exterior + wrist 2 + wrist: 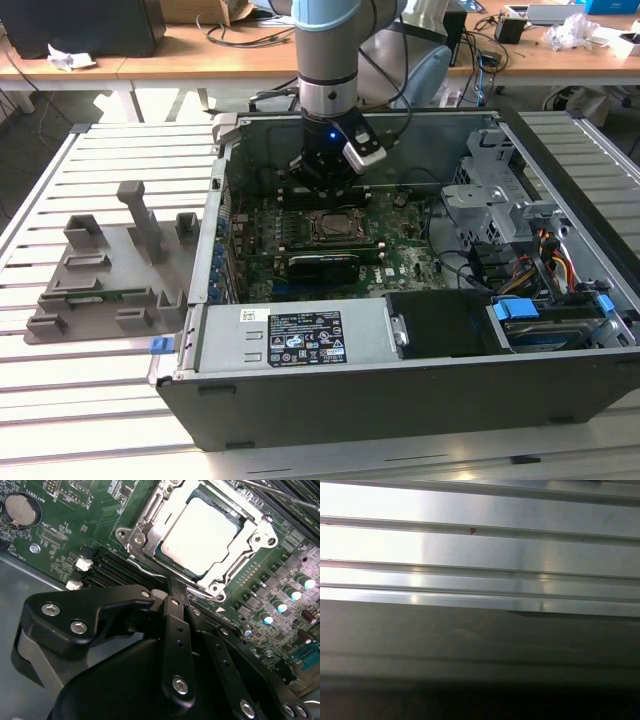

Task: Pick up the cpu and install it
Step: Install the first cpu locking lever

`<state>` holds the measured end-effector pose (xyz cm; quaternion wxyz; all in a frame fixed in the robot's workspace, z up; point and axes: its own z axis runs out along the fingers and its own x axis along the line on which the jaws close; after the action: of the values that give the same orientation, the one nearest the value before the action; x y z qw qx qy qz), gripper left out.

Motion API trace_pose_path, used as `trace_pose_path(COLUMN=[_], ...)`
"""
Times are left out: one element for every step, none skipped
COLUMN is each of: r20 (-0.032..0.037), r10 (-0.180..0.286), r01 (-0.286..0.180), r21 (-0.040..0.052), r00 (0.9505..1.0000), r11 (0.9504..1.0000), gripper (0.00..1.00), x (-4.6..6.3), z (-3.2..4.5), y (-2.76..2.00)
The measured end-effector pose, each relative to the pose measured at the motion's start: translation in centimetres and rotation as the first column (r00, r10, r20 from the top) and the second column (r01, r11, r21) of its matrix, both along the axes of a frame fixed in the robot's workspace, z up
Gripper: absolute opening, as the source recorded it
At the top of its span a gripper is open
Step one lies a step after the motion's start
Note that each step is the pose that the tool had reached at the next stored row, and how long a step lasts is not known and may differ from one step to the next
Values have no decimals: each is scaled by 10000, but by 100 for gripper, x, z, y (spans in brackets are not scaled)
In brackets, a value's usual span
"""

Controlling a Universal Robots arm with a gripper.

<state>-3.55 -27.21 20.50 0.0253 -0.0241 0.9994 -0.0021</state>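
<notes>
One cpu (202, 535) lies flat, silver face up, inside the socket frame (142, 527). The gripper (169, 591), closed and empty, is at the frame's edge.

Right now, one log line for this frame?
cpu: seated in socket | gripper: close beside socket, over motherboard

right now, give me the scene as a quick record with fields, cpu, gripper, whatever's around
cpu: silver square, lying inside the socket frame on the motherboard
gripper: over the board at the socket frame's edge, not on the cpu; contact unclear
computer case: open, on the slatted table
holder blocks: grey, on the table at the exterior view's left of the case
</notes>
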Motion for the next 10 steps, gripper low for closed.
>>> trace_pose_path(r20=[0,0,0,-1,0,0,0,0,-1,-2], r10=[1,0,0,1,0,0,0,0,-1,-1], r01=[-1,0,0,-1,0,0,0,0,1,1], r21=[-1,0,-1,0,-1,-1,-1,1,0,0], r00=[10000,10000,10000,10000,10000,10000,10000,10000,10000,10000], r11=[10000,10000,10000,10000,10000,10000,10000,10000,10000,10000], gripper=[11,11,11,11,11,11,11,11,11,11], x=[9,16,21,30,36,47,53,61,73,86], z=[0,0,0,0,0,0,0,-1,-1,-2], y=[0,0,0,0,0,0,0,1,1,3])
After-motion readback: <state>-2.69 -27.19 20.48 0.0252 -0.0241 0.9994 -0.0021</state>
